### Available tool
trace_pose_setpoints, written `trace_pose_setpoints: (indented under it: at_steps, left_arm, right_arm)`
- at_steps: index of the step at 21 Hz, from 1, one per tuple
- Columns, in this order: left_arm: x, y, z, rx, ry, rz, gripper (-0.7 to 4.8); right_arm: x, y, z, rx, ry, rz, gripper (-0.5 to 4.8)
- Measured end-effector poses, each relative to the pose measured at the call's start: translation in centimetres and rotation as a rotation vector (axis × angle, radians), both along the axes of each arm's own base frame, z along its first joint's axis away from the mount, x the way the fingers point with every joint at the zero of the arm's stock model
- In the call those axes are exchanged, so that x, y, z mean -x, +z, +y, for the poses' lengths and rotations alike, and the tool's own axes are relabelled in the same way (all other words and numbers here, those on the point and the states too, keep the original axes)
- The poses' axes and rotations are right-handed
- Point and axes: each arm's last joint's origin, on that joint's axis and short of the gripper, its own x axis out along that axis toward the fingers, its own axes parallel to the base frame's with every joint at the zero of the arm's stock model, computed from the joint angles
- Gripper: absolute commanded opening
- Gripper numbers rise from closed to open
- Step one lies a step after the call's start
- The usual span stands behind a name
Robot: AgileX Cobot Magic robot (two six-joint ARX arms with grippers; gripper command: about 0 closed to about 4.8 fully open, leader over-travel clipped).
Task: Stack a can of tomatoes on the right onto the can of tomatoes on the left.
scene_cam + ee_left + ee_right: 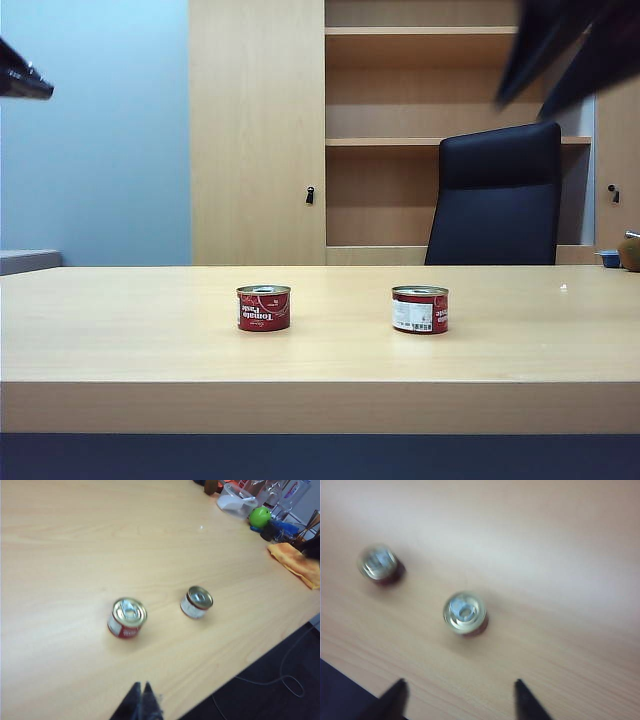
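Even, soft room light; the cans (pixel 264 308) cast faint shadows. The right wrist view is smeared with motion blur, the dark arm (pixel 570 55) too.

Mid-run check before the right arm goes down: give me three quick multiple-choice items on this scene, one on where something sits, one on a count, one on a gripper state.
1. Where is the left can relative to the right can?
A. Stacked on it
B. Apart from it on the table
C. Lying on its side against it

2. How many tomato cans stand on the table?
A. One
B. Two
C. Three

3. How do the right gripper's fingers stand?
A. Spread apart, empty
B. Closed on a can
C. Holding a cloth

Answers:
1. B, bare wood shows between the two upright cans.
2. B, every view shows two.
3. A, the right wrist view shows both fingertips wide apart above the table, nothing between them; the left gripper hangs shut, off the cans.
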Motion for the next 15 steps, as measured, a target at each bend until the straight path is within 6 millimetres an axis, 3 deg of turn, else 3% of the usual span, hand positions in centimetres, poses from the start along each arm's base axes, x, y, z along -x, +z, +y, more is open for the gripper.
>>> trace_pose_setpoints:
  at_steps: [2, 3, 5, 10, 15]
  left_arm:
    - [0.1, 1.1, 0.0, -0.018, -0.005, -0.048, -0.01]
    - [0.3, 1.6, 0.0, -0.021, -0.010, -0.060, -0.01]
    - [0.5, 2.0, 0.0, -0.024, -0.011, -0.055, -0.01]
    - [1.2, 2.4, -0.1, -0.028, -0.020, -0.030, -0.01]
    - [2.0, 2.7, -0.4, -0.028, -0.034, -0.046, -0.01]
  right_arm:
    - [-3.7, -1.1, 2.9, 0.090, 0.043, 0.062, 3.95]
    - [-6.0, -1.9, 4.5, 0.136, 0.062, 0.069, 3.96]
    - [-8.0, -3.4, 5.7, 0.173, 0.081, 0.114, 3.96]
    - [-10.3, -6.7, 7.7, 0.237, 0.117, 0.223, 3.97]
    - [-11.4, -9.9, 8.3, 0.264, 0.132, 0.303, 3.98]
